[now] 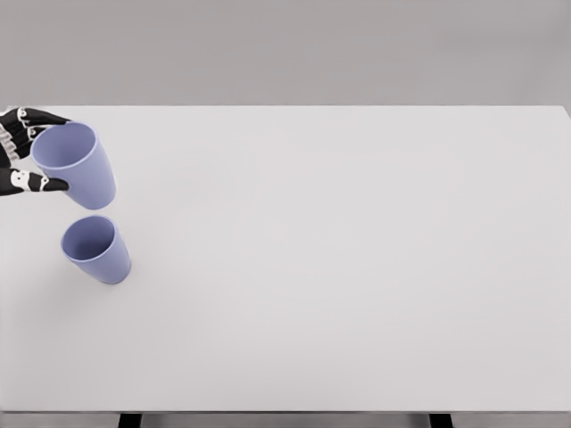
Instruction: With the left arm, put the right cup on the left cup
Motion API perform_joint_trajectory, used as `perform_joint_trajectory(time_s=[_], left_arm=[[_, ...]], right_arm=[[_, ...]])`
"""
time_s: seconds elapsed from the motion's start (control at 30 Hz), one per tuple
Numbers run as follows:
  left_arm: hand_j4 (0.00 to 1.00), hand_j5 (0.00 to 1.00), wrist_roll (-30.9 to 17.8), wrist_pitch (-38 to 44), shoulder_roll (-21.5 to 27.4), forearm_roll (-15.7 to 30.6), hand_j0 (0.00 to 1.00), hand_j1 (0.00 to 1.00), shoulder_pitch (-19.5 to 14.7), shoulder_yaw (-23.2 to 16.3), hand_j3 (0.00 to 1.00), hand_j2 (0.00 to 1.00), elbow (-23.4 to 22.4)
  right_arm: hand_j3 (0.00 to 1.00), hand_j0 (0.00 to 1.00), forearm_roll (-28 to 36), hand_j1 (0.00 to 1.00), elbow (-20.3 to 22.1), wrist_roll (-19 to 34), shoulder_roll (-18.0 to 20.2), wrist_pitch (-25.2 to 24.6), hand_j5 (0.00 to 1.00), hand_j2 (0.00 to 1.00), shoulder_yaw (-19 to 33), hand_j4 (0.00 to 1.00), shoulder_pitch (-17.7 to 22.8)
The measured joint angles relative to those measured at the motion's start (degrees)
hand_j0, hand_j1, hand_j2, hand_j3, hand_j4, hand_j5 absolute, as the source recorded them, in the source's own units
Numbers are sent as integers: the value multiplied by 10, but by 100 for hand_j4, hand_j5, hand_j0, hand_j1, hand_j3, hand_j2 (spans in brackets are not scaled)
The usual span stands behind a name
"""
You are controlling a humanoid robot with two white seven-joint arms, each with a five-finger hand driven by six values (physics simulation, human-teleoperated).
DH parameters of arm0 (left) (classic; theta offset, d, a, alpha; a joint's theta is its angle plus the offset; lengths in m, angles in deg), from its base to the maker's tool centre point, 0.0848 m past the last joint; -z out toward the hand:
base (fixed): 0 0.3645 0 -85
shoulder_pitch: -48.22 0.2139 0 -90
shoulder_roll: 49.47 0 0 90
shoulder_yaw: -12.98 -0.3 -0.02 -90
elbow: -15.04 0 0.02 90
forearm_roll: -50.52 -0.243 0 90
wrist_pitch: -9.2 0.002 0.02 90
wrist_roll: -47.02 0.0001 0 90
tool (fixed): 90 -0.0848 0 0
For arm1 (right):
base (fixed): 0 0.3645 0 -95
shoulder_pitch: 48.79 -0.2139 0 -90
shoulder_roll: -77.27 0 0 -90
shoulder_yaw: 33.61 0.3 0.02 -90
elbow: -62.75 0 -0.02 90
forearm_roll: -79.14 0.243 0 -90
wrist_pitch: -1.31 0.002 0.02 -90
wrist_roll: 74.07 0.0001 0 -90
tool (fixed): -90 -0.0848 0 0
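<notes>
Two lavender-blue cups show at the far left of the head view. One cup (77, 166) is held by my left hand (25, 152), whose dark fingers (36, 183) wrap its rim and side from the left edge of the picture. This cup appears lifted and slightly tilted. The other cup (96, 250) stands upright on the white table (339, 250), just below and slightly right of the held one, apart from it. The left arm itself is mostly cut off by the frame edge. My right arm does not show.
The white table reaches across the whole view, its far edge near the top and front edge at the bottom. Beyond it is a plain grey wall (285, 45).
</notes>
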Motion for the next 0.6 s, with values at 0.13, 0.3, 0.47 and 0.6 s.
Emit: perform_joint_trajectory(time_s=[0.13,0.3,0.47,0.6], left_arm=[[63,63,-2,0,0,7,63,63,7,10,63,63,0],[63,63,-4,0,0,10,63,63,18,16,63,63,0],[63,63,-5,0,0,11,63,63,28,21,63,63,0],[63,63,-8,0,0,11,63,63,33,28,63,63,0]], right_arm=[[100,100,0,100,0,0,0,0,100,100,0,100,0],[100,100,0,100,0,0,0,0,100,100,0,100,0],[100,100,0,100,0,0,0,0,100,100,0,100,0],[100,100,0,100,0,0,0,0,100,100,0,100,0]])
